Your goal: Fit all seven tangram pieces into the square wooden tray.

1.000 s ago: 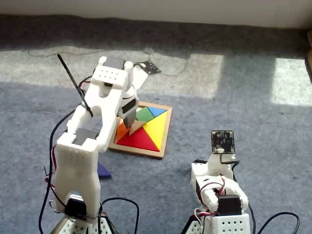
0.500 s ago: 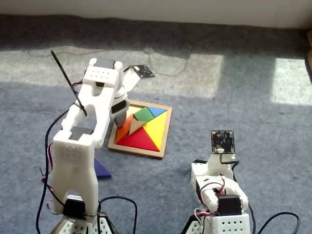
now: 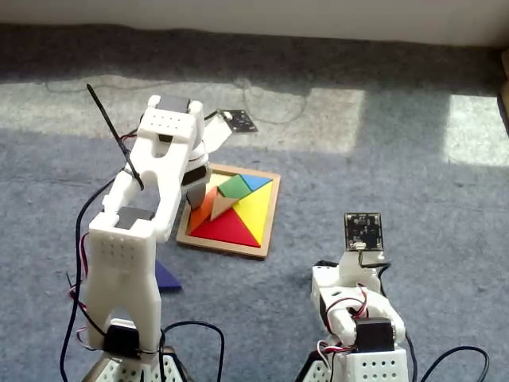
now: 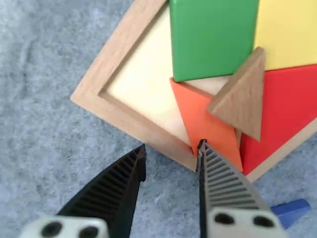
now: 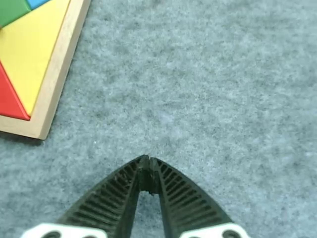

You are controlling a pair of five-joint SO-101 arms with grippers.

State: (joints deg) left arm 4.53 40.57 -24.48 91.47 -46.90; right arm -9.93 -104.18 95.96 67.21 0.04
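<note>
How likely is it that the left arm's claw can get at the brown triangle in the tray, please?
Probably yes: the left claw hangs open at the tray's rim, and the brown triangle lies just beyond its tips, partly over the orange piece, with nothing between them.

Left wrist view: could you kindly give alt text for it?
The open left gripper is at the wooden tray's rim, by the orange piece. A wooden triangle lies askew over it and the red piece.

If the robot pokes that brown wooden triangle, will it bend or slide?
Probably stiff: the brown triangle looks like solid wood. It likely slides or rocks easily, since it lies crooked over the orange piece instead of flat in the tray.
</note>
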